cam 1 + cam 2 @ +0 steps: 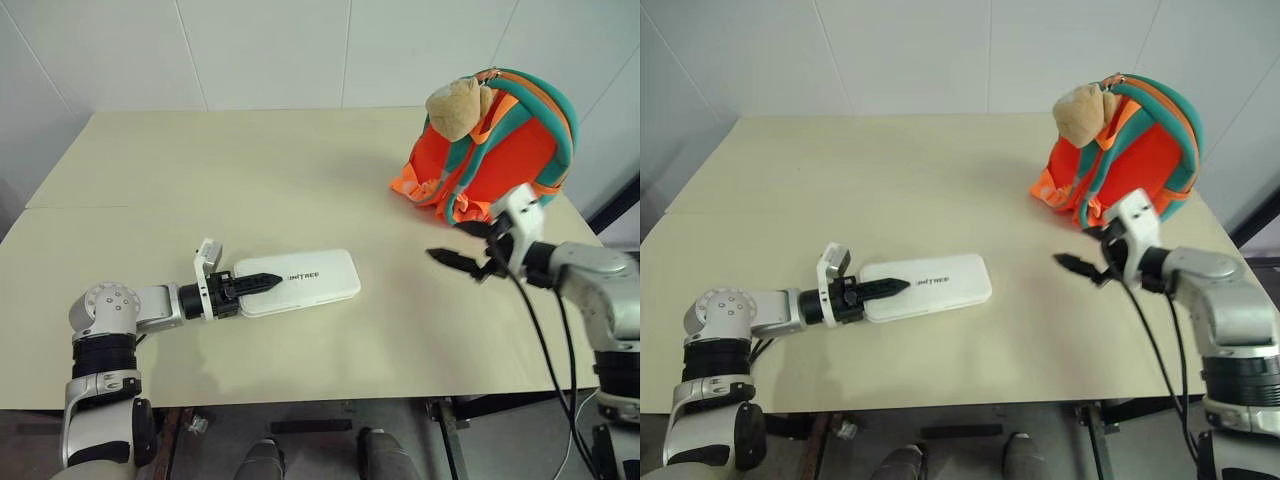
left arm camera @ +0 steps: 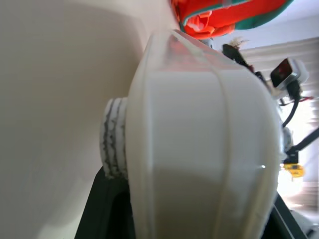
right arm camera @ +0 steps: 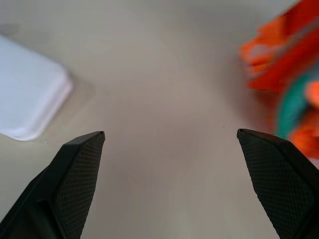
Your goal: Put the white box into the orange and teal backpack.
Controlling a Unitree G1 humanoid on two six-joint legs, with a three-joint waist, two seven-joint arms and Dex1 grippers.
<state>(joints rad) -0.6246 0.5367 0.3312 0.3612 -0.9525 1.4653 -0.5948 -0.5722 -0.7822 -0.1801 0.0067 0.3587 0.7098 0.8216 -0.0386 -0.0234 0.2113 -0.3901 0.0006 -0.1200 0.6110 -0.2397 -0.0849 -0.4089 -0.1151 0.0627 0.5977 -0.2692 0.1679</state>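
Head views: white box (image 1: 298, 281) was held just above the table (image 1: 250, 180), near the front edge, left of centre. Left gripper (image 1: 262, 283) was clamped on the box's near-left short end, one black finger over the top face, approx. level with the tabletop. Orange and teal backpack (image 1: 490, 150) stood upright at the far right of the table, well apart from the box, w/ a tan plush toy (image 1: 458, 106) at its top. Right gripper (image 1: 462, 264) hovered in front of the backpack, fingers spread wide, nothing between them.

Left wrist view: the box end (image 2: 199, 149) sat close up between the fingers; a ridged pad (image 2: 113, 137) pressed its side. Backpack visible beyond.

Right wrist view: both fingertips (image 3: 82, 164) stood far apart over bare table; box corner to one side, backpack to the other.

Handling (judgement): box looked stiff, thin, prob. light, w/ smooth and likely slippery faces. An end grip gives leverage, so sag or twist-out is possible. Whether the backpack's opening was unzipped could not be told.
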